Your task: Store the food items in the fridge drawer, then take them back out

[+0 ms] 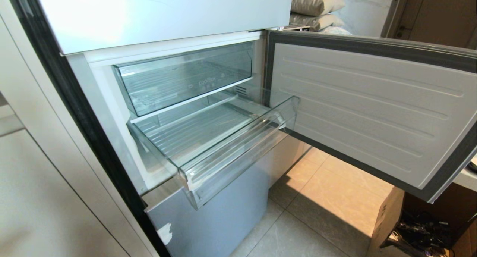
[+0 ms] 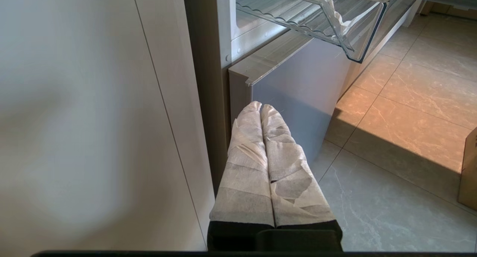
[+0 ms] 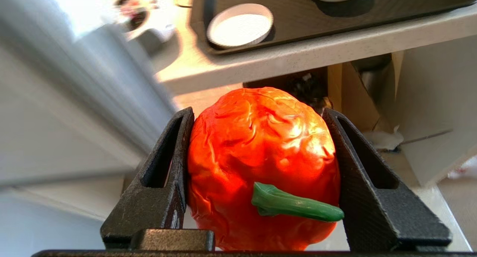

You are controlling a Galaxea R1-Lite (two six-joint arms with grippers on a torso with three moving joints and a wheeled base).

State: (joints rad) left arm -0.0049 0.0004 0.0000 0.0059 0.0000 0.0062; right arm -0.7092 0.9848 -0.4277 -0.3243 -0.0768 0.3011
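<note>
Right gripper [image 3: 261, 119] clamped on an orange-red tomato [image 3: 261, 156], green stem showing. Left gripper [image 2: 261, 107] pressed together, parked low beside the fridge. Fridge drawer [image 1: 238, 152] pulled out.

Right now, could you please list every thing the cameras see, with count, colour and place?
fridge drawer: one, clear plastic, pulled out, nothing visible inside.
upper bin: one, clear with faint lettering, pushed in above the drawer.
fridge door: one, white inside with dark seal, swung open to the right.
cardboard box: one, brown, on the floor under the door.
cushions: two, beige, stacked behind the fridge.
counter: one, pale, carrying a dark tray.
white dishes: two, on the tray.
food item: one, orange-red with green stem, in the right gripper.
left gripper: white-wrapped, shut, low beside the fridge.
right gripper: black, shut on the food item.
</note>
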